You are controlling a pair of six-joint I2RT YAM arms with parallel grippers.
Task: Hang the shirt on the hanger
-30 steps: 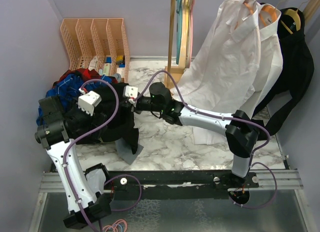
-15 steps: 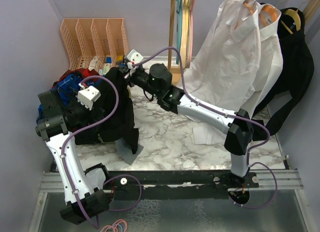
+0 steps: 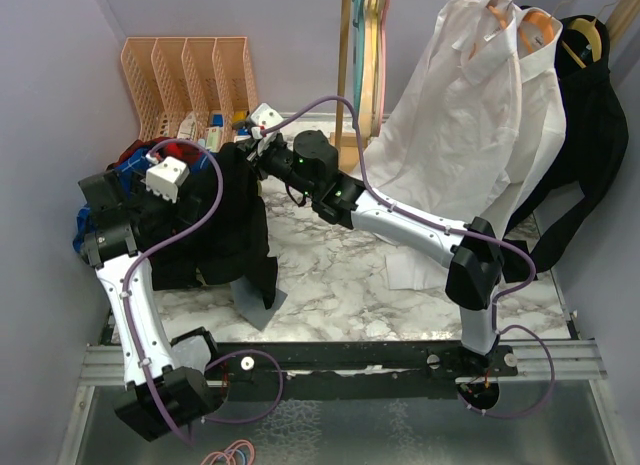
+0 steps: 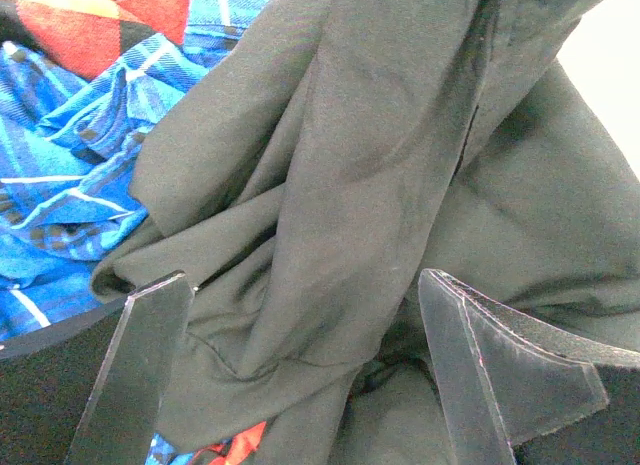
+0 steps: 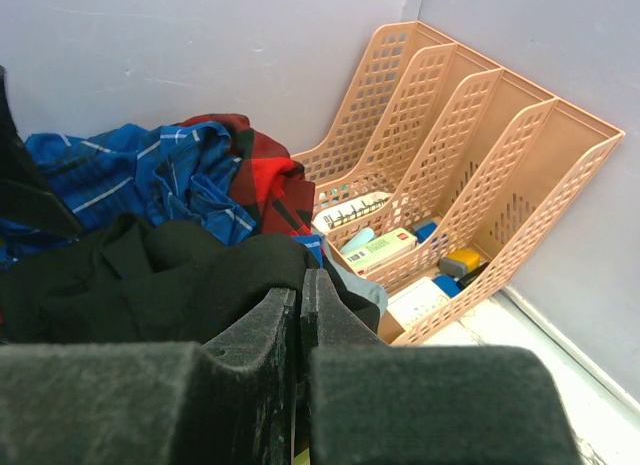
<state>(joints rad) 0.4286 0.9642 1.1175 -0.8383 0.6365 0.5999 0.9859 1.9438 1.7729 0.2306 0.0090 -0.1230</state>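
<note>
Right wrist view: shirt (image 5: 150, 265) clamped

A fold of black cloth is pinched between the closed fingers of the right gripper (image 5: 298, 285). The left gripper (image 4: 300, 283) is spread, shirt fabric being seen between its fingers, ungrasped, with a blue plaid garment (image 4: 60, 175) left of them.

The right pincer (image 3: 247, 145) has risen from low over the counter (image 3: 340, 275) toward the far-left corner, drawing a fold of the shirt (image 3: 235, 235) up with it. The left pincer (image 4: 300, 315) has edged farther back and leftward.
</note>
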